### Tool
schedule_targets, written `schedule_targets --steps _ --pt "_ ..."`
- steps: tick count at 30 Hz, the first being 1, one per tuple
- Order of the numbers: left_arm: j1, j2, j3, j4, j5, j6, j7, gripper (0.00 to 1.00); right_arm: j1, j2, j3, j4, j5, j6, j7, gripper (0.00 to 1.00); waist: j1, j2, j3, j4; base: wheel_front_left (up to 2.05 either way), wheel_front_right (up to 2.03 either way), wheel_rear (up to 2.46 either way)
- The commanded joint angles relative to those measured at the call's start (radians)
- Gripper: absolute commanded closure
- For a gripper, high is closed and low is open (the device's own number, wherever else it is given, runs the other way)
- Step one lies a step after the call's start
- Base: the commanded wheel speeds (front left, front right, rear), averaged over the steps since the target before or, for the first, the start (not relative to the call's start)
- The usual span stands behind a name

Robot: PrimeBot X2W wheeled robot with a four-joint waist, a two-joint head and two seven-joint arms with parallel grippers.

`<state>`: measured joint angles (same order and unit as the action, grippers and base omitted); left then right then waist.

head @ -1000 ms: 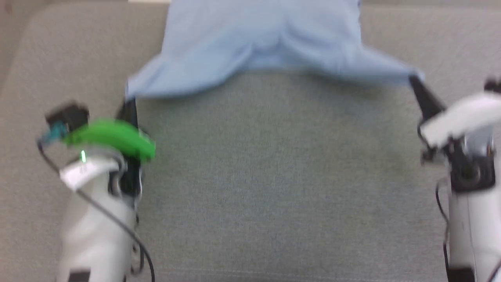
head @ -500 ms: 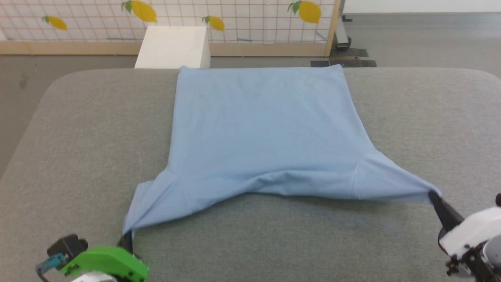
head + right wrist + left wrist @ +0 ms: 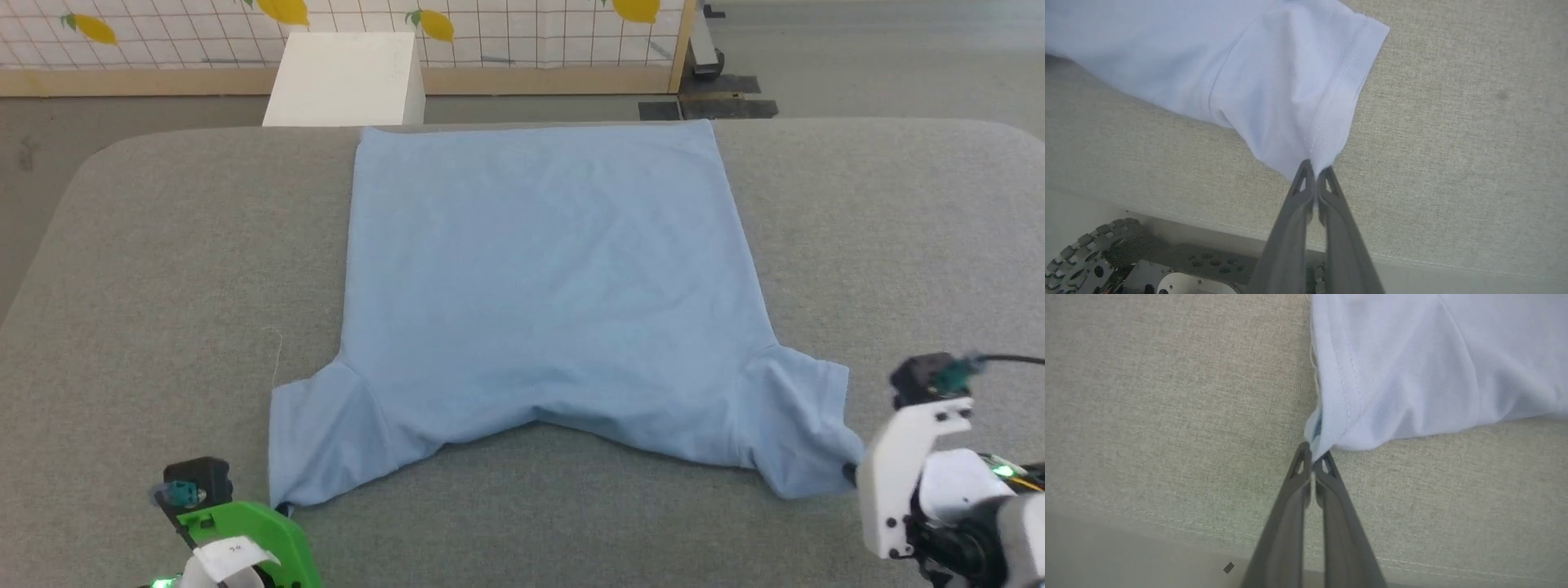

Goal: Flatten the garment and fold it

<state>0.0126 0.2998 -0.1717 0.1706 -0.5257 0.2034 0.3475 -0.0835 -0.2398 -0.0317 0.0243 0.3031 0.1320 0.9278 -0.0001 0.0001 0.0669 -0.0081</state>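
Head view: one light-blue soft T-shirt (image 3: 547, 278), long axis up-frame, sleeves lowest; left hand (image 3: 1312, 454) and right hand (image 3: 1316, 168) each pinch one sleeve.

No text reads clearly; the white tag (image 3: 231, 557) shows illegible marks.

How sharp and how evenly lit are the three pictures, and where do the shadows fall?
Head view: sharp and evenly lit; the garment casts a thin soft shadow on the grey surface along its near edge. Left wrist view: the weave is sharp around the left gripper, and the bottom strip is blurred. Right wrist view: sleeve stitching is clear above the right gripper, with a darker shadow under the lifted cloth at upper left.
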Motion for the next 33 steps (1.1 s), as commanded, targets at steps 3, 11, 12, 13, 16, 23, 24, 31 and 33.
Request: schedule_targets --steps 3,11,12,13,16,23,24,31,33 --pt "-0.032 -0.012 -0.002 0.017 0.001 -0.003 -0.012 1.0 -0.062 -0.021 0.076 0.072 -0.04 -0.001 0.078 1.0 0.0001 -0.0001 0.022 0.002 0.0 0.0 0.0" --pt "-0.055 -0.048 0.005 0.045 -0.023 -0.003 -0.053 1.0 -0.09 -0.033 0.156 0.257 -0.084 -0.001 0.131 1.0 0.0001 -0.0001 0.04 0.028 0.0 0.0 0.0" --pt "-0.055 -0.05 0.006 0.047 -0.026 -0.004 -0.057 1.0 -0.088 -0.032 0.157 0.271 -0.081 -0.001 0.128 1.0 0.0001 -0.0001 0.039 0.029 0.0 0.0 0.0" --pt "-0.055 -0.05 0.008 0.048 -0.027 -0.003 -0.061 1.0 -0.088 -0.031 0.156 0.278 -0.078 -0.001 0.116 1.0 0.0001 -0.0001 0.038 0.029 0.0 0.0 0.0" --pt "-0.046 -0.052 0.016 0.051 -0.035 -0.001 -0.072 1.0 -0.091 -0.018 0.114 0.287 -0.072 -0.001 0.05 0.0 0.0001 -0.0001 0.026 0.024 0.0 0.0 0.0" --pt "-0.019 -0.05 0.03 0.037 -0.045 0.012 -0.084 1.0 -0.089 0.042 -0.053 0.184 0.013 -0.001 -0.141 0.0 0.0001 -0.0001 -0.014 0.01 0.0 0.0 0.0" --pt "-0.015 -0.052 0.031 0.034 -0.047 0.016 -0.083 1.0 -0.087 0.047 -0.076 0.151 0.027 -0.001 -0.176 0.0 0.0001 -0.0001 -0.022 0.006 0.0 0.0 0.0" --pt "0.02 -0.06 0.052 0.009 -0.067 0.034 -0.097 1.0 -0.089 0.129 -0.251 -0.043 0.102 -0.001 -0.478 0.0 0.0001 -0.0001 -0.045 -0.012 0.0 0.0 0.0" --pt "0.027 -0.063 0.062 -0.001 -0.074 0.041 -0.106 1.0 -0.098 0.149 -0.266 -0.066 0.11 -0.001 -0.562 0.0 0.0001 -0.0001 -0.042 -0.017 0.0 0.0 0.0"
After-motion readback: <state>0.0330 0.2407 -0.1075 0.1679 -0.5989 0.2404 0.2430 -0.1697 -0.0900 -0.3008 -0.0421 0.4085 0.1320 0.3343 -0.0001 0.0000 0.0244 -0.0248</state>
